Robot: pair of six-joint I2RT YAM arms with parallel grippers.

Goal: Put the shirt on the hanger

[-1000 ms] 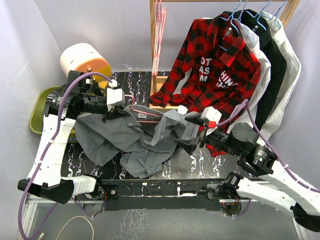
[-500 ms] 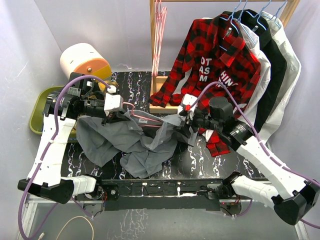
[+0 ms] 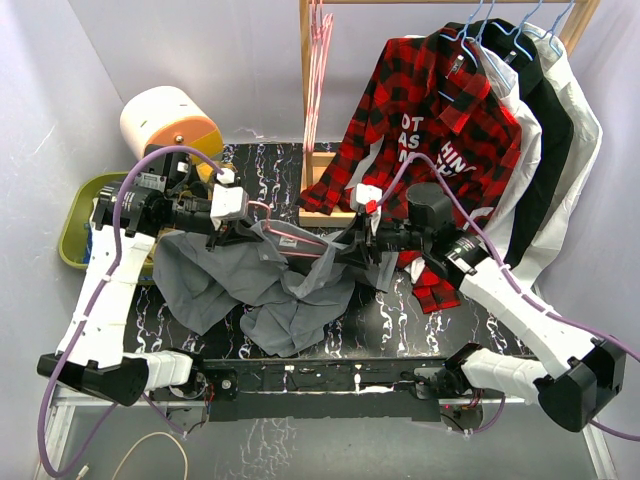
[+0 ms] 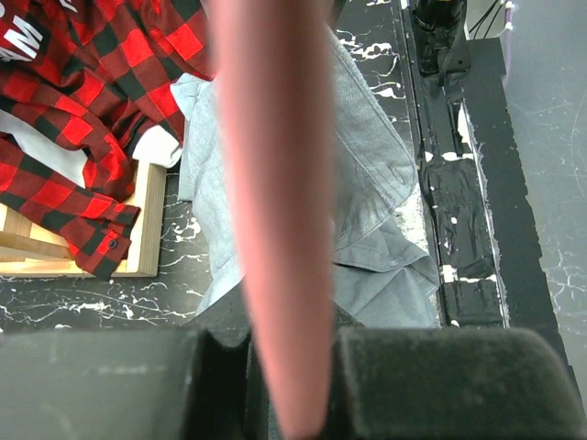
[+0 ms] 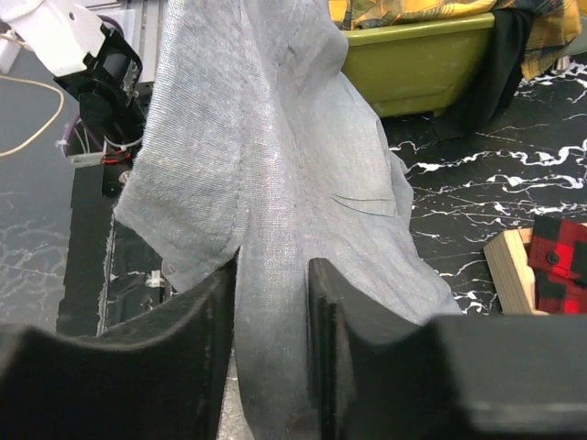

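two wrist close-ups: left claw point(image 4: 286, 390) around hanger point(image 4: 275, 183), right claw point(image 5: 271, 353) around shirt point(image 5: 266, 156)

Between the black left jaws runs the hanger point(image 4: 275, 183), a plain pink. Beyond those jaws the plaid garment point(image 4: 83, 82) is checked red and black, above a pale wooden base point(image 4: 55, 261). Between the black right jaws the shirt point(image 5: 266, 183) is a plain light grey. Past them the worktop point(image 5: 477, 147) is black with white marbled veins, the tub point(image 5: 413, 55) olive green, and the cloth point(image 5: 404, 11) in it yellow plaid.
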